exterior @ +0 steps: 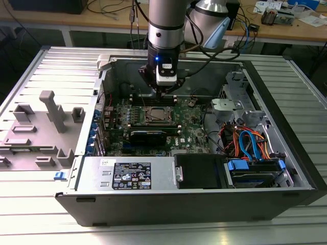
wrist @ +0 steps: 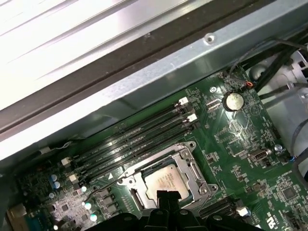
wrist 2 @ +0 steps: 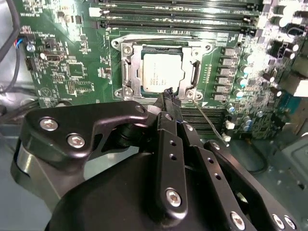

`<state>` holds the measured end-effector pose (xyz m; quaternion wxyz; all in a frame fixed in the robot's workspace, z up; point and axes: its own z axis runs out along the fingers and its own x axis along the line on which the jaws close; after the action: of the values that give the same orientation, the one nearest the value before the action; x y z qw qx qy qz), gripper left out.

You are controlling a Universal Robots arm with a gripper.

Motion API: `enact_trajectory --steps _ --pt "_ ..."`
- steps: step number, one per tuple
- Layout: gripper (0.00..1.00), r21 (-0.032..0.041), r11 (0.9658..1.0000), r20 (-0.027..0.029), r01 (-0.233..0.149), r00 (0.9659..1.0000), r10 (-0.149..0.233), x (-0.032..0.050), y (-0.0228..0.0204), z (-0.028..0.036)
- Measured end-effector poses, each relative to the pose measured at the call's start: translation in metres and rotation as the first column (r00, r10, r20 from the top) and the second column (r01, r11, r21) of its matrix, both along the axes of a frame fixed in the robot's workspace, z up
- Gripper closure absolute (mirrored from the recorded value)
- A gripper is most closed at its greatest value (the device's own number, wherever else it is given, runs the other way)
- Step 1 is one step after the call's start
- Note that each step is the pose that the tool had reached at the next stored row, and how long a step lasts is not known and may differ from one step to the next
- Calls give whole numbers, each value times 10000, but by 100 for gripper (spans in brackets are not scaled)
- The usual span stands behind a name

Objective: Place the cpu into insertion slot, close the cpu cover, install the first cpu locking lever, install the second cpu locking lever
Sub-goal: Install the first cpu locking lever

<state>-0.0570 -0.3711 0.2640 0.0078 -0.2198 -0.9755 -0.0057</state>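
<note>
cpu [wrist 2: 162, 72] seated under cover [wrist 2: 126, 72] | gripper [exterior: 165, 93] narrow, empty, at cover's 12 o'clock in exterior view | cover likely thin, stiff, light: press its frame edge

a ribbed silver metal table [exterior: 36, 204] carries everything. an open computer case [exterior: 179, 206] lies on its side across the middle. on the exterior view's left, just beside the case, sits a grey plastic holder [exterior: 51, 109] with upright posts and slots. a small blue piece [exterior: 60, 175] rests by the case's near corner.
</note>
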Motion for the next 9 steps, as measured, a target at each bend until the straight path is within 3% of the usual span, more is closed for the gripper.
enact_trajectory --steps 5,7,9 --pt "89 -6 9980 -2 -638 9980 638 -1 5 -4" --pt "89 -5 9910 -1 -1337 9910 1337 -1 5 -9" --pt "89 -6 9845 -2 -1752 9845 1752 -1 5 -11"
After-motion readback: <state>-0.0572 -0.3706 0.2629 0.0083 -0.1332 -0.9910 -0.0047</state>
